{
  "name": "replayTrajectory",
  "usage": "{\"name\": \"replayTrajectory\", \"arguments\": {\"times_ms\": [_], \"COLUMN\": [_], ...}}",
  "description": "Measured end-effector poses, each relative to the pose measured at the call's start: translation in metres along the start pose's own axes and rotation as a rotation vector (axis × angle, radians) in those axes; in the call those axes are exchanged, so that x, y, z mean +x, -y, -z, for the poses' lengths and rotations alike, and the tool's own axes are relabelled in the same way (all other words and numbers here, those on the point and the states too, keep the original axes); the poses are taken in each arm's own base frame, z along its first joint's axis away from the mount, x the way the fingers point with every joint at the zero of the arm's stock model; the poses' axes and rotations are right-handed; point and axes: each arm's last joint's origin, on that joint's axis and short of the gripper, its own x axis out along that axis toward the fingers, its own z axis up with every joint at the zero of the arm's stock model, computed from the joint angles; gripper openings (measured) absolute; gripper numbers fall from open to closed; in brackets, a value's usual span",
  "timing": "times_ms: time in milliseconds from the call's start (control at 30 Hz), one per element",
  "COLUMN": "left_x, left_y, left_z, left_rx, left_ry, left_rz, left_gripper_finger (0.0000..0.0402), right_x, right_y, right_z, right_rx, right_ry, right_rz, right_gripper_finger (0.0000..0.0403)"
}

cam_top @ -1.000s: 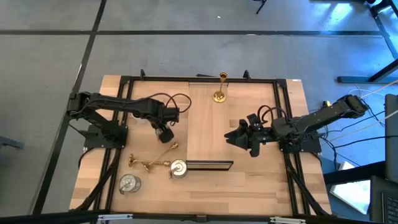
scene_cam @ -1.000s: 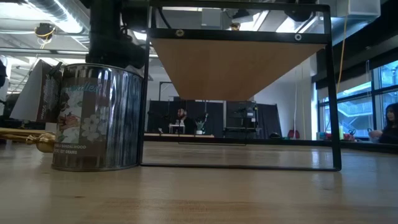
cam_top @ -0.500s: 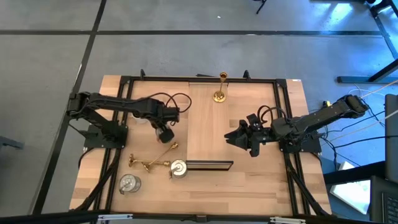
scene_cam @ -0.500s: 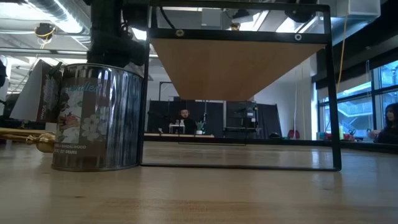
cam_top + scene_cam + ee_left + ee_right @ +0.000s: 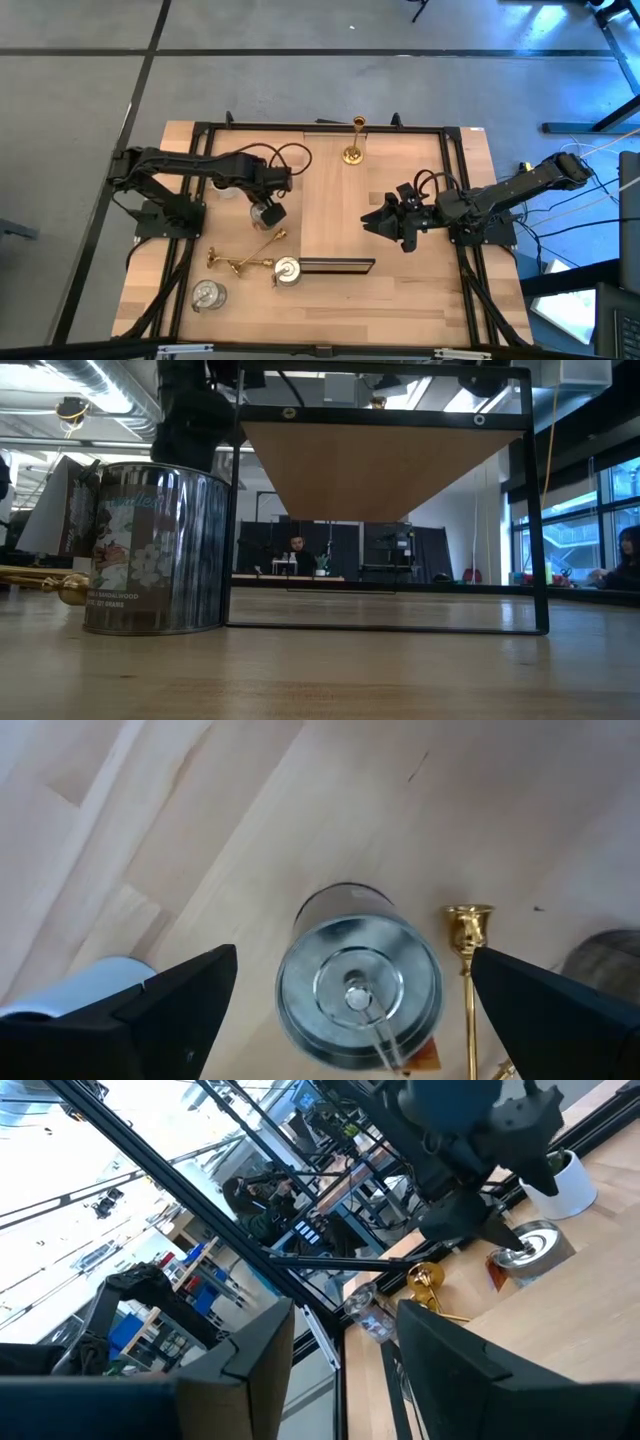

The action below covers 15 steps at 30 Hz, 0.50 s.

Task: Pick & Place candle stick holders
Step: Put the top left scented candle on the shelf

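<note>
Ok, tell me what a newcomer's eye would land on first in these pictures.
Probably the left gripper, jaws wide open, hovering straight above a silvery round cup on the table's left half. Next, the lone gold stick standing upright at the far end of the long wooden board, while other holders lie at the near left by the board's end. The right gripper waits at the board's right edge, holding nothing.
</note>
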Motion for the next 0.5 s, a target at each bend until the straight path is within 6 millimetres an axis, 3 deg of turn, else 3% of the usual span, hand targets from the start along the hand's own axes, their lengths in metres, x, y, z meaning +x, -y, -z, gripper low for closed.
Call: {"name": "replayTrajectory", "arguments": {"times_ms": [500], "left_x": [0.026], "left_y": [0.027], "left_z": [0.008], "left_rx": [0.084], "left_ry": [-0.070], "left_rz": [-0.105], "left_gripper_finger": [0.0400], "right_x": [0.000], "right_y": [0.000], "right_z": [0.000], "right_rx": [-0.001], "right_ry": [-0.002], "right_rz": [0.003], "right_gripper_finger": [0.0181]}}
